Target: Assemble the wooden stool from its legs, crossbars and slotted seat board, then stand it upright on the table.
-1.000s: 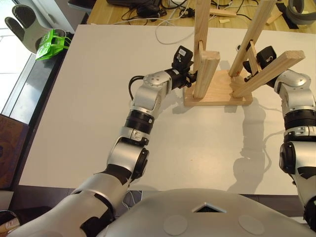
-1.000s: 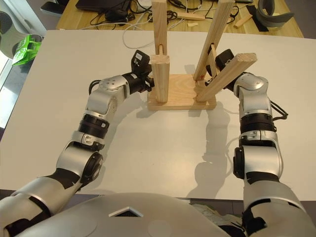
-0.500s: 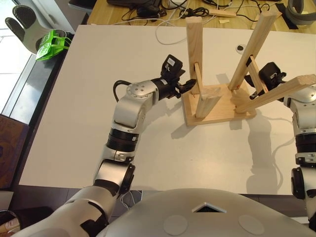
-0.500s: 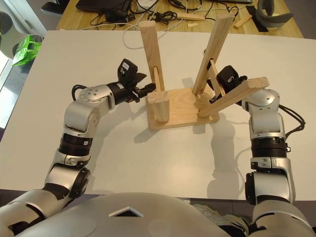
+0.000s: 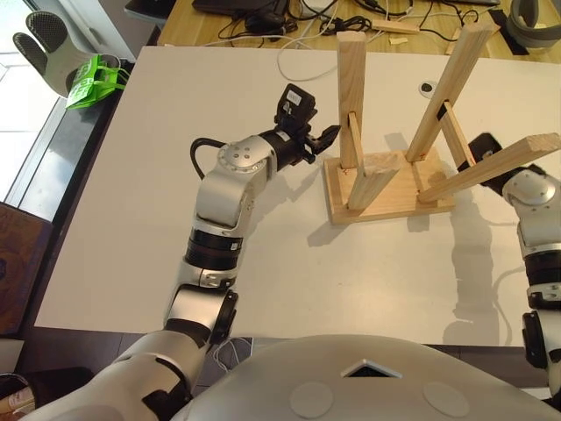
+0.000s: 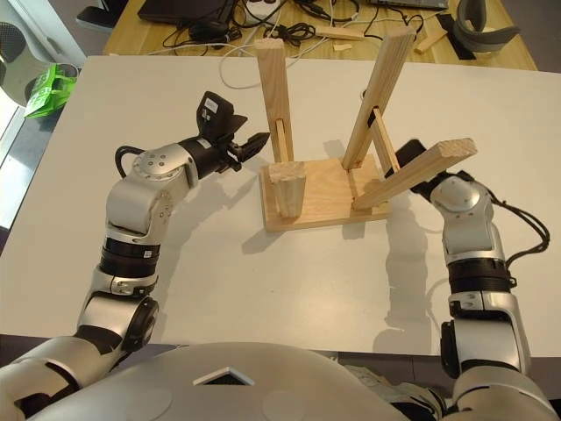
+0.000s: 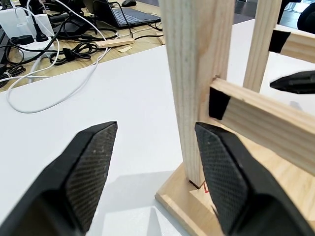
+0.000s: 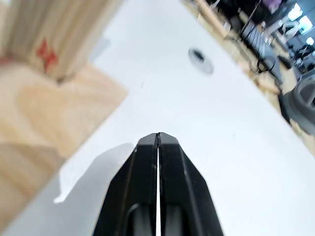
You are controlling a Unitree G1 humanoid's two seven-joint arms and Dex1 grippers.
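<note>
Judging from how the parts stand, we take the assembly itself to be about finished. The stool lies upside down on the white table, with its seat board flat on the surface and four legs pointing upward. The far-left leg is close to vertical, while the near-right leg leans well outward. Thin crossbars tie the legs together in pairs.

Our left gripper hangs just beside the far-left leg, level with its lower part. Its jaws are about half open and hold nothing. From the left wrist camera, one ribbed pad sits close against the leg without clearly touching it.

Our right gripper is low by the right edge of the seat board, behind the leaning leg. Its fingers are pressed fully together and grip nothing.

We judge the step in hand to be the last one: turning the stool over so it stands on its legs. That calls for the right gripper to open first. Each gripper then needs a firm hold on a leg or a board edge on its own side, and both must lift and rotate together. Since the legs appear only slotted in, we would grip near the board so that no joint pulls loose.
</note>
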